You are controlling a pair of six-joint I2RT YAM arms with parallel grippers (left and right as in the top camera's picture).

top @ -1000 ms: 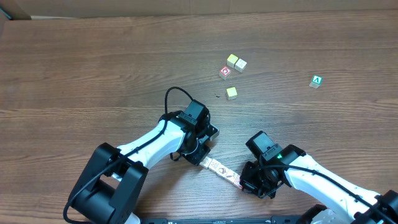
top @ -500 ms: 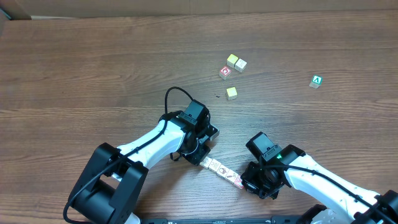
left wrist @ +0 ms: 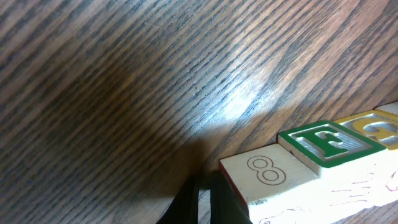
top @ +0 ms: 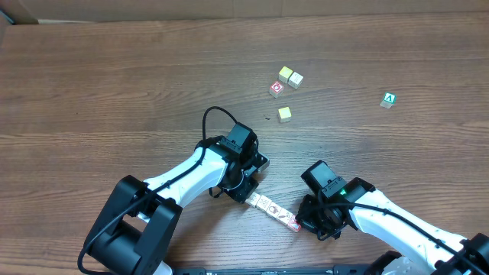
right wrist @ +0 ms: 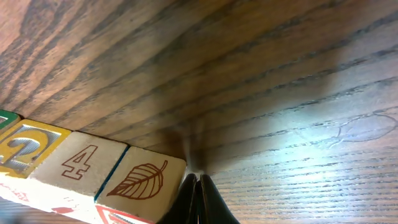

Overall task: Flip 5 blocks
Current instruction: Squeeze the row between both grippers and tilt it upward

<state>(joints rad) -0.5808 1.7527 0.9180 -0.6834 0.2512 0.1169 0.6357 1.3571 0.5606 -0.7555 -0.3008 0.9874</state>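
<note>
The blocks (top: 274,212) are lying in a tight diagonal row on the dark wood-grain table (top: 114,84), close to its front edge. The left gripper (left wrist: 200,202), fingers pressed together on nothing, is sitting at the row's upper-left end. The right gripper (right wrist: 198,196), likewise closed, is touching the lower-right end. Beyond the row, four loose cubes (top: 285,75) are resting, with a green "A" cube (top: 389,99) farther right. A tan strip (top: 229,8) is bordering the table's far edge.

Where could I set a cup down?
Bare: the table left of the loose cubes, and the gap between them and the green cube. Crowded: the front, where left gripper and right gripper flank the row of blocks.
</note>
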